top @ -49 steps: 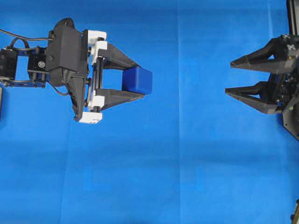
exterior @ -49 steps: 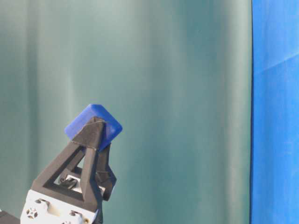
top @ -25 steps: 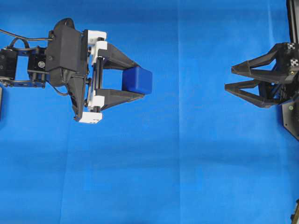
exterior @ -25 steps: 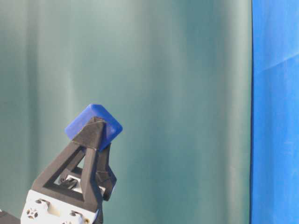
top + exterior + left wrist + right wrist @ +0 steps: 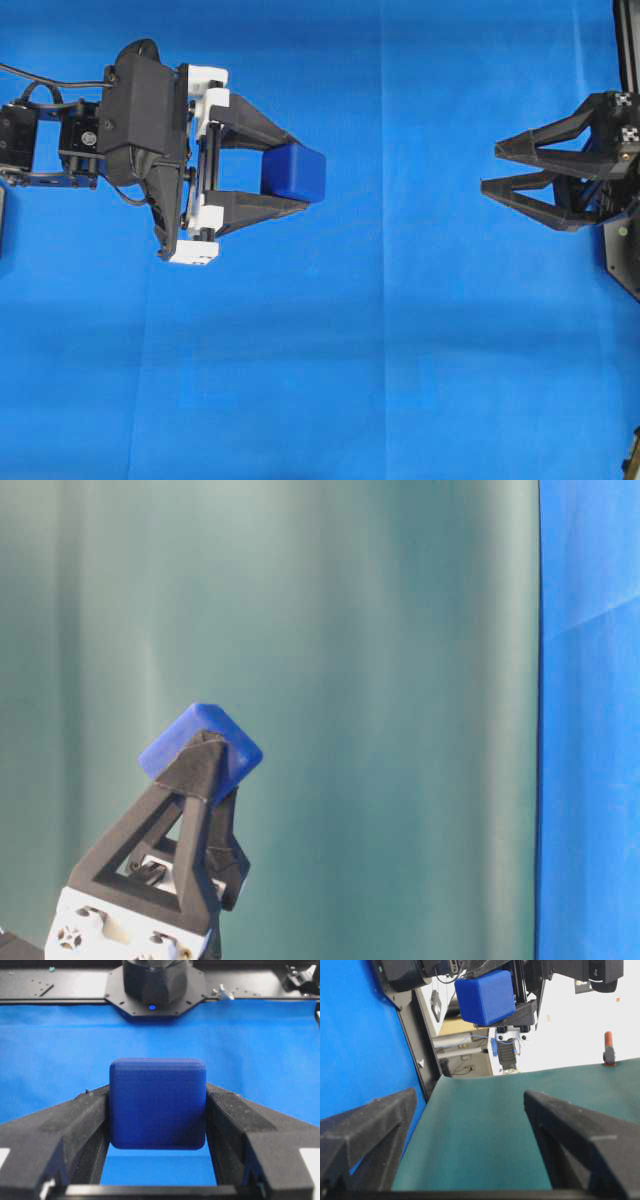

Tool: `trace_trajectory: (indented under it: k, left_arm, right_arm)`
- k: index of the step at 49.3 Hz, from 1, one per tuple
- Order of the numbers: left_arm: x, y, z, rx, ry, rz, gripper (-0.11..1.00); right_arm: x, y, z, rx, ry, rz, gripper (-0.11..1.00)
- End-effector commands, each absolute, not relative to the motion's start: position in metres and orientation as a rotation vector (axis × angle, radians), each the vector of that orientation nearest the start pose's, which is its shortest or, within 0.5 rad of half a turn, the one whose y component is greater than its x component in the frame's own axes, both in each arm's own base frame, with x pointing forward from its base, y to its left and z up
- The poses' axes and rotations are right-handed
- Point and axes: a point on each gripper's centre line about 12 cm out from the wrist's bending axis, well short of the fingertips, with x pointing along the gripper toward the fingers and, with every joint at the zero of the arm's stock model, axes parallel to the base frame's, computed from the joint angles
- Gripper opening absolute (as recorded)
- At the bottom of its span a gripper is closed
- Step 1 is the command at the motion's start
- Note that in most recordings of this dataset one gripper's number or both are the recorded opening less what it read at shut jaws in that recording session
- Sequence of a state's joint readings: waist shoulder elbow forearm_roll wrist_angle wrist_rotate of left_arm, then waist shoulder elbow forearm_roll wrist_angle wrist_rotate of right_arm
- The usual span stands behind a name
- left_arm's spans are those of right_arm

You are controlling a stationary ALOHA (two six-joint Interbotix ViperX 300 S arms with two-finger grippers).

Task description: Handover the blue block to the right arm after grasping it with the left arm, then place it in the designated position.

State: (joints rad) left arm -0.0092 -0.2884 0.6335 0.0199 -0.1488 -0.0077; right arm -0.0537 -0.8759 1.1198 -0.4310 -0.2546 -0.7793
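Observation:
The blue block (image 5: pixel 296 173) is a small dark-blue cube held in the air, off the blue cloth (image 5: pixel 380 350). My left gripper (image 5: pixel 298 172), with white pieces at its finger bases, is shut on it and pinches two opposite faces. The left wrist view shows the block (image 5: pixel 157 1102) filling the gap between both fingers. From table level the block (image 5: pixel 195 723) sits tilted at the fingertips. My right gripper (image 5: pixel 490 170) hangs at the right edge, open and holding nothing, pointing left toward the block across a wide gap. In its own view the block (image 5: pixel 485 997) is far ahead, above the open gripper (image 5: pixel 470 1094).
A teal backdrop (image 5: pixel 380 680) stands behind the left gripper at table level. Black frame parts (image 5: pixel 625 250) line the right edge of the overhead view. A black arm base (image 5: pixel 152 985) sits at the cloth's far end in the left wrist view.
The right gripper has rolled about its wrist, so from above its fingers look closer together. The left gripper and block have stayed still.

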Motion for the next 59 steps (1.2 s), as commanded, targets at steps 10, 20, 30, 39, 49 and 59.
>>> trace_trajectory:
  k: [10,20,30,39,49,59]
  left_arm:
    - [0.367,-0.004,0.320,0.013,0.153,-0.015,0.49]
    - [0.367,-0.004,0.320,0.013,0.153,-0.015,0.48]
    - [0.368,-0.004,0.320,0.012,0.153,-0.013,0.48]
    - [0.367,-0.004,0.320,0.013,0.153,-0.015,0.48]
    - [0.368,-0.004,0.320,0.012,0.153,-0.013,0.48]
    - [0.368,-0.004,0.320,0.012,0.153,-0.013,0.48]
  right_arm:
    - [0.219,0.001,0.302,-1.197,-0.046,0.038,0.94]
    - [0.219,0.001,0.302,-1.195,-0.046,0.038,0.94]
    - [0.219,0.001,0.302,-1.195,-0.046,0.038,0.94]
    - [0.219,0.001,0.302,-1.195,-0.045,0.036,0.94]
    - [0.220,0.001,0.301,-1.192,-0.043,0.039,0.94]
    - [0.230,0.000,0.301,-1.190,-0.027,0.052,0.94]
